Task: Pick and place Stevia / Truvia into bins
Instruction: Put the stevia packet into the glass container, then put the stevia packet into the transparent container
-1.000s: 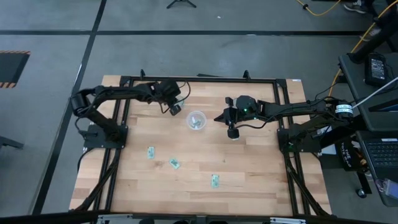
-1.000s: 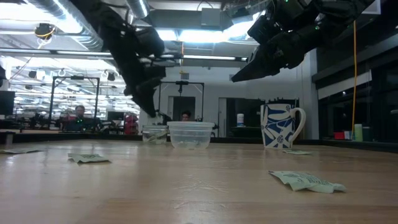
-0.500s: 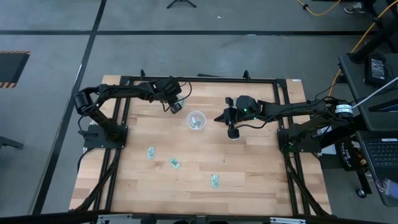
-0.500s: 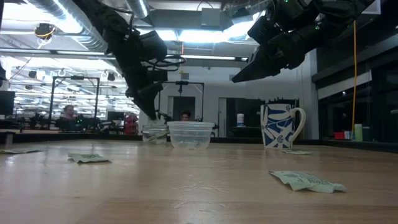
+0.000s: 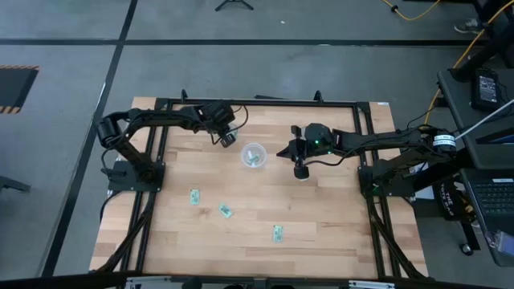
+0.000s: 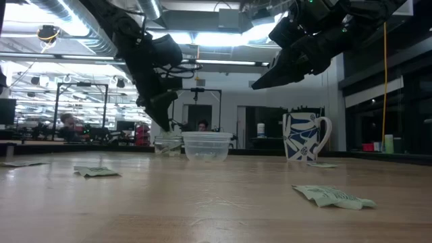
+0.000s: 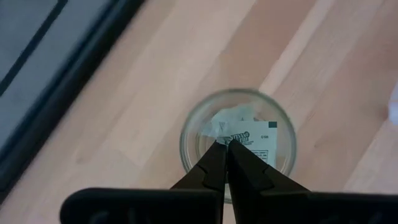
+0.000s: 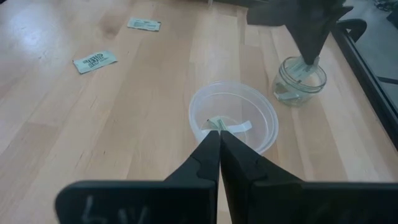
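My left gripper (image 5: 227, 137) (image 7: 224, 144) is shut, and its tips point down into the little clear cup (image 7: 186, 146) (image 8: 300, 82) near the table's far edge. Pale green and white sachets lie in that cup. My right gripper (image 5: 281, 152) (image 8: 217, 129) is shut and empty. It hangs well above the table (image 6: 254, 86), a little to the right of the wider whitish cup (image 5: 254, 155) (image 8: 264, 115), which has a sachet (image 8: 236, 129) on its floor. Four more sachets lie flat on the wood (image 5: 194, 197) (image 5: 226, 211) (image 5: 277, 234). My left gripper pinches a printed sachet by its edge (image 7: 244, 135), between the ends of its two fingers. The fingers come from above, slanting down into the little clear cup's mouth. The rest of the sachet lies inside the cup, among the others there.
A blue and white mug (image 6: 305, 136) stands right of the cups, under my right arm. Black frame rails (image 5: 257, 102) run along the table's far edge and both sides. The near half of the table holds only the loose sachets (image 6: 94, 172) (image 6: 334, 196).
My left gripper has sunk a little toward the little clear cup, and its tips now reach into the cup's mouth. It has stayed shut.
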{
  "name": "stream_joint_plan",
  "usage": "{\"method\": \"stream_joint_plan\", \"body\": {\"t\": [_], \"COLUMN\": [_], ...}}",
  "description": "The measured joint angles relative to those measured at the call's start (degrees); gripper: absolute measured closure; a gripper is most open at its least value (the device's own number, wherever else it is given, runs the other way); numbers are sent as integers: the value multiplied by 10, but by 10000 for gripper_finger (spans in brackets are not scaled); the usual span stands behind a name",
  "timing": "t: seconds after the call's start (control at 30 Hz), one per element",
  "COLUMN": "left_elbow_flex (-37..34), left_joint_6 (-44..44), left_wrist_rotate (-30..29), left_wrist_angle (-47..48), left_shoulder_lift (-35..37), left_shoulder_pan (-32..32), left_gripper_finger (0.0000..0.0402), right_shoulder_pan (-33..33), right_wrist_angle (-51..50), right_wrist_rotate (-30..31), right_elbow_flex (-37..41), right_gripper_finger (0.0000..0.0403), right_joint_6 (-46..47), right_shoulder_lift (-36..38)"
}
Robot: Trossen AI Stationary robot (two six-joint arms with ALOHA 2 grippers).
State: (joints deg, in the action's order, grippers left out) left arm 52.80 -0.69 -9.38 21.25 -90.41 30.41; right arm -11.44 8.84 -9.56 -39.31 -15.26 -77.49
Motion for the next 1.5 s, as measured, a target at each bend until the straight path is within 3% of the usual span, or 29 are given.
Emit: {"method": "stream_joint_plan", "body": {"t": [0.27, 0.57, 1.07, 1.5], "left_elbow_flex": [0, 0, 0, 71], "left_joint_6": [1, 15, 15, 15], "left_wrist_rotate": [-2, 0, 0, 0], "left_wrist_angle": [-3, -5, -5, 73], "left_shoulder_lift": [-45, -47, -47, -47], "left_shoulder_pan": [0, 0, 0, 0], "left_gripper_finger": [398, 395, 300, 288], "right_shoulder_pan": [0, 0, 0, 0], "right_wrist_angle": [0, 0, 0, -2], "right_wrist_rotate": [0, 0, 0, 0], "right_elbow_flex": [0, 0, 0, 0], "right_gripper_finger": [386, 386, 386, 386], "right_joint_6": [1, 0, 0, 0], "right_shoulder_lift": [0, 0, 0, 0]}}
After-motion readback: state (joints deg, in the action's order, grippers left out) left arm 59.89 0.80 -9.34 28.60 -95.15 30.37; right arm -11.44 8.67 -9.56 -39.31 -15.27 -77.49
